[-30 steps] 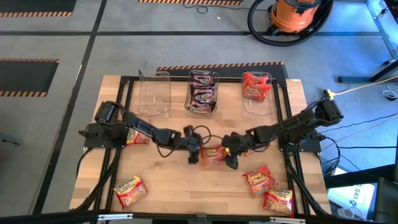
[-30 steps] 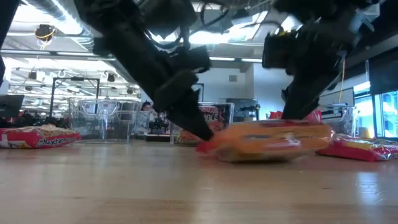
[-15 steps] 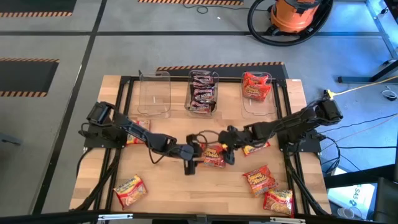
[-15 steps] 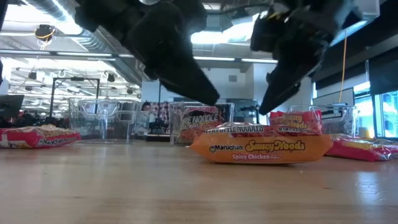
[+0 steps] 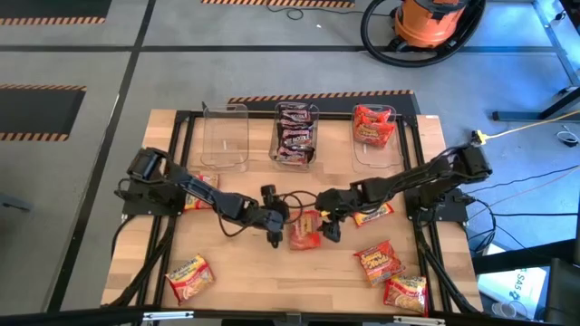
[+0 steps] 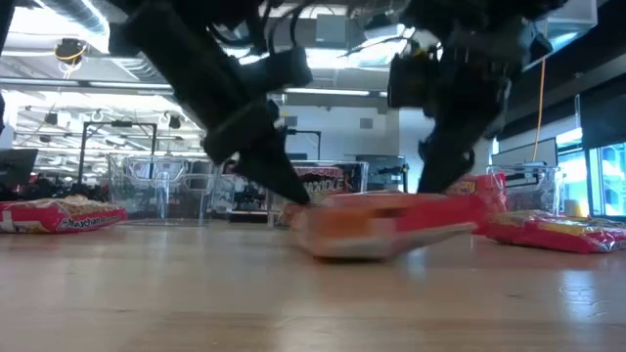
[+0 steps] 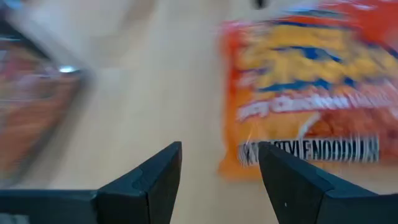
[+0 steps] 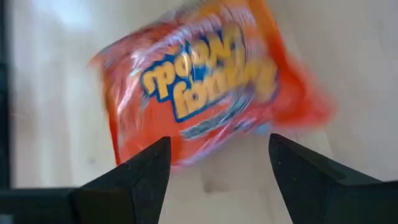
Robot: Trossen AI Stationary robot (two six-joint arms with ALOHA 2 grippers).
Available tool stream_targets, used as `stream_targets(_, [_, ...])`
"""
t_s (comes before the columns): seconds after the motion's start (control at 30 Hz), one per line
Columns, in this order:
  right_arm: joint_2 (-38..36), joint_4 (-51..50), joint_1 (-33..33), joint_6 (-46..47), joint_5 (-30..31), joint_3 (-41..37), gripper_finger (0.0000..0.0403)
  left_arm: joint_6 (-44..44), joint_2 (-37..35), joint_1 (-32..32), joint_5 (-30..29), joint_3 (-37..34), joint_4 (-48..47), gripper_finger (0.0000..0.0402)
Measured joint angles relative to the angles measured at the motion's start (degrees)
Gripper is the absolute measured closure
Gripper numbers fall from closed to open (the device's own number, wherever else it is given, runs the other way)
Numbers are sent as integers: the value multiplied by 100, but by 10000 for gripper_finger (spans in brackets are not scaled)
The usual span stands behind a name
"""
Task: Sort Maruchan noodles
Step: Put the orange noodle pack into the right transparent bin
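An orange-red Maruchan noodles packet (image 5: 305, 234) lies at the table's middle, between my two grippers. In the low view the packet (image 6: 386, 221) looks tilted, with the end toward the right gripper a little raised. My left gripper (image 5: 275, 237) stands open at the packet's left end, my right gripper (image 5: 331, 231) open at its right end. In the left wrist view the packet (image 7: 305, 93) lies just ahead of the open fingers. In the right wrist view the packet (image 8: 199, 87) does too. My left gripper has one fingertip (image 7: 264, 155) at a corner of the packet's short end (image 7: 239, 163), coming slanting down from the table's left; whether it touches I cannot tell. My right gripper has one fingertip (image 8: 160, 149) at the packet's edge (image 8: 134, 152), slanting down from the right; touch cannot be told.
Three clear tubs stand at the far edge: an empty one (image 5: 225, 136), one with dark packets (image 5: 296, 134), one with red packets (image 5: 374, 125). Loose packets lie under the left arm (image 5: 200, 195), by the right arm (image 5: 372, 215), near left (image 5: 188, 276) and near right (image 5: 379, 261), (image 5: 405, 292).
Both grippers stood at the packet's ends, rose clear of it while it lay flat, and have come down at its ends again, staying open. The packet has turned about on the table, shifted slightly toward the near edge, and now looks tilted.
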Motion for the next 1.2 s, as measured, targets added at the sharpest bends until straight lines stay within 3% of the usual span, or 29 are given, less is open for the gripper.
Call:
stream_targets(0.23, [-431,-314,-3,224,93,-71,155,-103,-284,-237,366,0,5,193])
stream_targets(0.53, [-369,1565,471,1859,-303,-1331,155,9,-119,-433,965,-1,129,193])
stream_targets(0.7, [-180,2409,913,2392,-268,-1554,155,0,-61,-410,979,-7,185,193])
stream_targets(0.93, [207,3181,804,2093,179,-1467,155,-58,-53,-388,1004,-11,277,193])
stream_targets(1.2, [11,3132,-169,1352,587,-1447,155,-130,-53,-516,956,-11,310,193])
